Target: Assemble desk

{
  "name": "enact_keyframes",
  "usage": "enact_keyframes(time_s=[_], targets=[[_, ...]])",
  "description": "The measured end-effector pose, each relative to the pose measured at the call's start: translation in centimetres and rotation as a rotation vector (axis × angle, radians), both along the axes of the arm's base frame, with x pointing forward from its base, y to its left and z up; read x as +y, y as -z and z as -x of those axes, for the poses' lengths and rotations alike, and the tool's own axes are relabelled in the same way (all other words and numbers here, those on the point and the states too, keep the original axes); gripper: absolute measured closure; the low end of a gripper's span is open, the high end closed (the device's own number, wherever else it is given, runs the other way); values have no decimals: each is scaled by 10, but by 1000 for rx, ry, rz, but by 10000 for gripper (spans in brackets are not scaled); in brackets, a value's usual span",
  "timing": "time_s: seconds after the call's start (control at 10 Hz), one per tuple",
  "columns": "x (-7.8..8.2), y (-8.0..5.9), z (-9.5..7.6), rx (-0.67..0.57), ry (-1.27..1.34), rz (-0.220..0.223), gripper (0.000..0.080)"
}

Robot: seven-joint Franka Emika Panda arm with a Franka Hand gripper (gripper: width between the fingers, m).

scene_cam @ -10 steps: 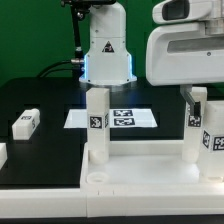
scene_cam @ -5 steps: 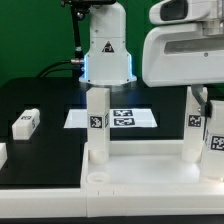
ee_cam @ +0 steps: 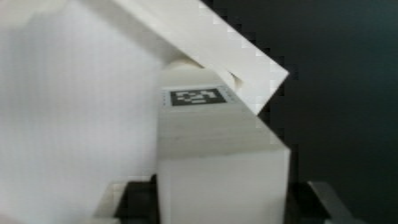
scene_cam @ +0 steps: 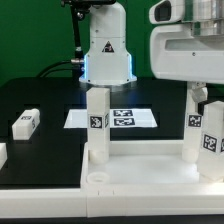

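Exterior view: the desk panel [scene_cam: 150, 180] is laid flat at the near edge of the black counter [scene_cam: 45, 105], sockets up, so legs can be dropped in from above. One leg [scene_cam: 97, 125] is already stood upright in the socket at about 9 o'clock on the panel. A second leg [scene_cam: 200, 135] is held upright over the 3 o'clock corner, with the tool [scene_cam: 197, 100] clamped narrowly on its upper end. It's gripped up high, probably so the bottom is left free to be seated and twisted in.

A spare leg [scene_cam: 26, 123] is left lying on the counter out at 9 o'clock, well apart from the panel. The marker board [scene_cam: 125, 117] is seen behind, toward 12 o'clock.

In the wrist view, the held leg [ee_cam: 222, 150] is seen between the dark fingers, tag visible, over the white panel. Whether it's fully seated can't be told.
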State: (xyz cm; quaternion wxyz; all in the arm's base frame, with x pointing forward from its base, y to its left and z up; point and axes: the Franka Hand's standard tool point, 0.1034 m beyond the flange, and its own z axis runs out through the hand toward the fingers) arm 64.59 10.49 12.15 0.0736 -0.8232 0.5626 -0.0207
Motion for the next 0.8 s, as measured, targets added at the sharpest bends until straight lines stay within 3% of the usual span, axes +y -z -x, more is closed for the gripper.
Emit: enact_keyframes(time_s=[0.1,0.5,0.6,0.7,0.8], targets=[[-5,0,0,13,133,-37,505],[-1,0,2,42,250,-52,505],[-1,0,2,36,205,-46,429],[-1,-2,1,13,19,-25,280],[0,-2,0,-15,-197,2,280]])
